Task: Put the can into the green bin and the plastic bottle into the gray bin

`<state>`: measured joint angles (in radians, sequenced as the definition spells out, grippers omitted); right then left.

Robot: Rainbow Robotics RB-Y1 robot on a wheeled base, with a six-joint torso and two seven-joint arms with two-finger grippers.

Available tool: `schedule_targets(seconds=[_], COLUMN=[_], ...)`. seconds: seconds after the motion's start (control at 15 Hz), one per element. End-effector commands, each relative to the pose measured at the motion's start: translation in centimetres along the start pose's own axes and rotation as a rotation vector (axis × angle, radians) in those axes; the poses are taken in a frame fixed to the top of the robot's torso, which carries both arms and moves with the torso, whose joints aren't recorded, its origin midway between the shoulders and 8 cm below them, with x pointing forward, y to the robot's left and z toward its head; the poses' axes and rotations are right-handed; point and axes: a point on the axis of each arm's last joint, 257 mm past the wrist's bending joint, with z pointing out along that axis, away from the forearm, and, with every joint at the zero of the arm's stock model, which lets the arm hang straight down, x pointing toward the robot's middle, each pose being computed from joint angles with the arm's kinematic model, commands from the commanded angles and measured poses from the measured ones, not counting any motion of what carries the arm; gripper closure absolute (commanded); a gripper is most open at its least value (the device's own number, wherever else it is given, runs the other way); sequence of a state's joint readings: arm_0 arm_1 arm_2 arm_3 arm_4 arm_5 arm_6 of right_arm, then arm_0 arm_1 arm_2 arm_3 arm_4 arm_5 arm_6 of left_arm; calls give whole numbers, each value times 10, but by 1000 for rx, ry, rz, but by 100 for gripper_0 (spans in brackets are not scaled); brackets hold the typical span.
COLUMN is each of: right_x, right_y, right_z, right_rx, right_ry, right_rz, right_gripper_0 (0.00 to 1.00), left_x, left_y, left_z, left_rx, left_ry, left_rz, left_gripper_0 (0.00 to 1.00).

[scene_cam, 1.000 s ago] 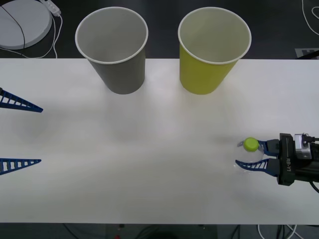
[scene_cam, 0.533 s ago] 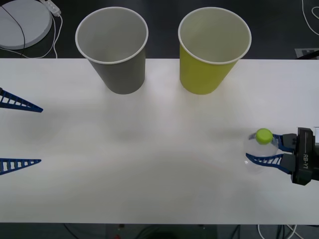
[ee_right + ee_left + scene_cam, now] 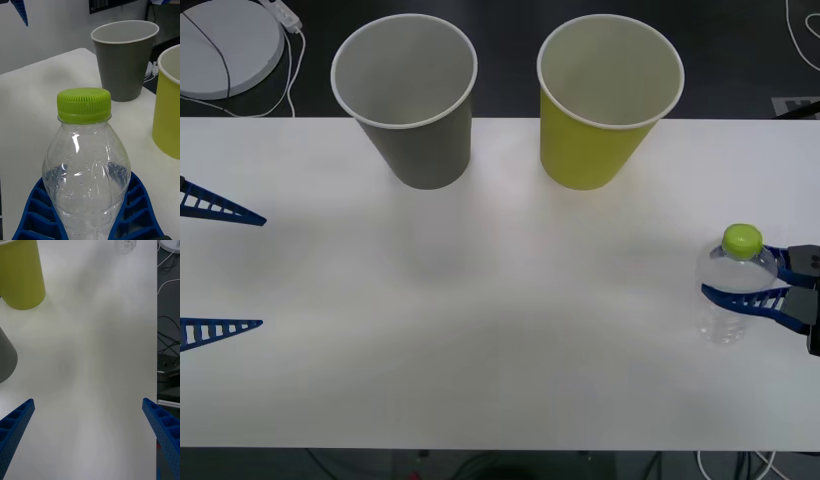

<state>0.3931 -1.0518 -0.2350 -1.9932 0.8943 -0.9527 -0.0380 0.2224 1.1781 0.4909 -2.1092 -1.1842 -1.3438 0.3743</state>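
The clear plastic bottle (image 3: 728,305) with its lime cap (image 3: 742,239) is held up in the air near the table's right edge, and my right gripper (image 3: 732,282) is shut on its body. In the right wrist view the blue fingers (image 3: 137,204) clasp the bottle (image 3: 86,165) on both sides. The gray bin (image 3: 415,110) stands at the back centre-left with the green bin (image 3: 600,110) to its right, both upright and empty as far as I see. My left gripper (image 3: 240,268) hangs open at the left edge. The can is out of view.
A white round disc (image 3: 225,45) with a cable lies on the dark floor beyond the table's back left. The white table (image 3: 480,300) is bare between the bins and the front edge. More cables lie off the right side.
My right gripper has risen with the bottle. The bottle is now off the table with its cap on top, showing more of its body.
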Motion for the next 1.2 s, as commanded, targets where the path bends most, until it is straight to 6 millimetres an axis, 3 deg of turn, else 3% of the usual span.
schedule_targets(seconds=[0.07, 0.4, 1.2], right_x=[-17, -47, -134], right_y=[-3, -1, 5], right_z=[-1, 0, 41], right_rx=[27, 34, 14], right_ry=[17, 60, 108], right_rz=[33, 75, 108], right_gripper_0=[100, 100, 100], left_x=[0, 0, 0], left_y=[0, 0, 0], left_z=[0, 0, 0], left_rx=[0, 0, 0], left_ry=[0, 0, 0], left_rz=[0, 0, 0], left_gripper_0=[0, 0, 0])
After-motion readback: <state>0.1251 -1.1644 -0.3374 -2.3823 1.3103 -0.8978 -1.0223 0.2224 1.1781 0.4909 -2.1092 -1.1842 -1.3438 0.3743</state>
